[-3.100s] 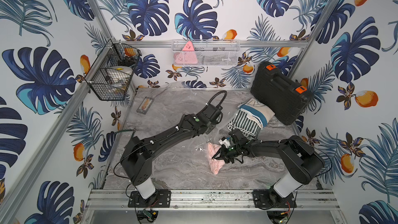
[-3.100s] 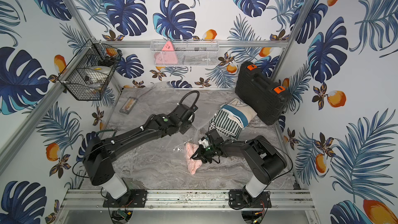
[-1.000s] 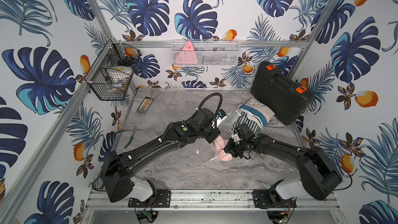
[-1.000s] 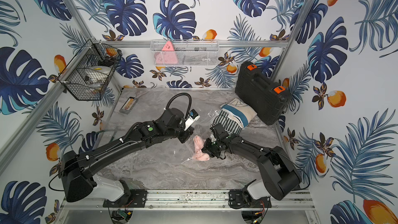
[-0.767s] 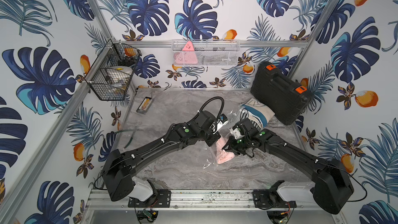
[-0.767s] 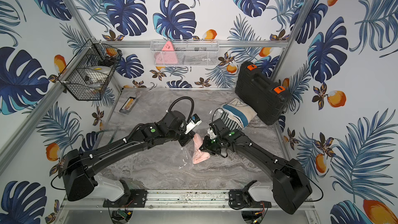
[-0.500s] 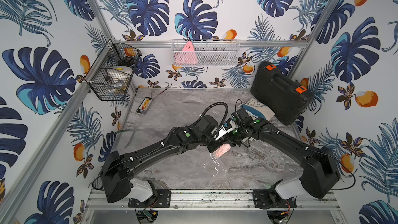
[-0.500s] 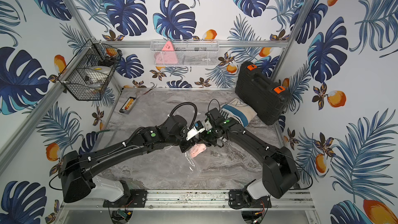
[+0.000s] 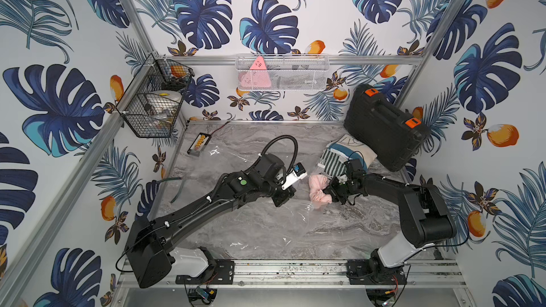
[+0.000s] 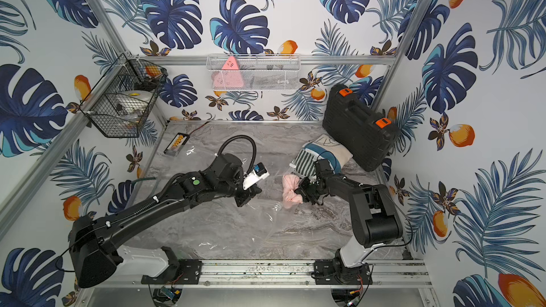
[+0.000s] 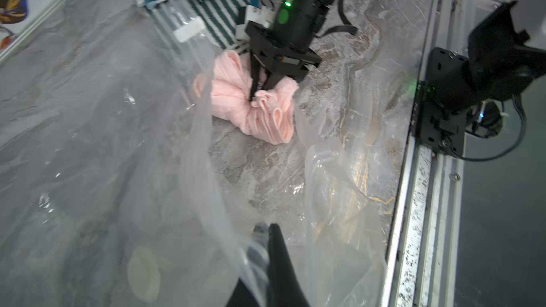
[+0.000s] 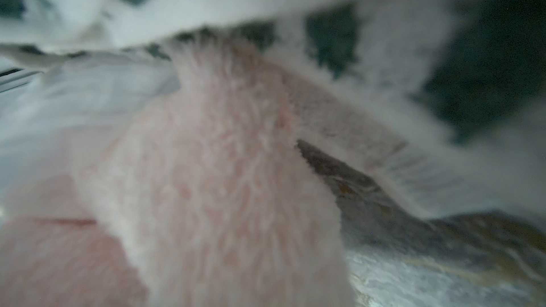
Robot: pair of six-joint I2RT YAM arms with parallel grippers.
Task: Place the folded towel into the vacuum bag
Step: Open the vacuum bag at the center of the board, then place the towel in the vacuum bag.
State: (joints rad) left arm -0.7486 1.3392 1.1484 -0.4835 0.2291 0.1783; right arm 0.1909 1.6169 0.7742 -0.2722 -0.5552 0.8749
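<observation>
Since a second ago, we see both arms have moved over the table. The right gripper [image 11: 260,90] stays clenched on the pink towel [image 9: 317,190], at the bag's [image 11: 183,178] mouth; the left gripper [image 11: 267,228] pinches the bag's edge.

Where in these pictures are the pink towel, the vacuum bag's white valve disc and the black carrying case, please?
pink towel [image 11: 260,107]: left wrist view, on its bunched middle folds.
white valve disc [image 11: 144,276]: left wrist view, on the disc's face, seen through the plastic.
black carrying case [image 9: 381,126]: a top view, on its ribbed lid.
</observation>
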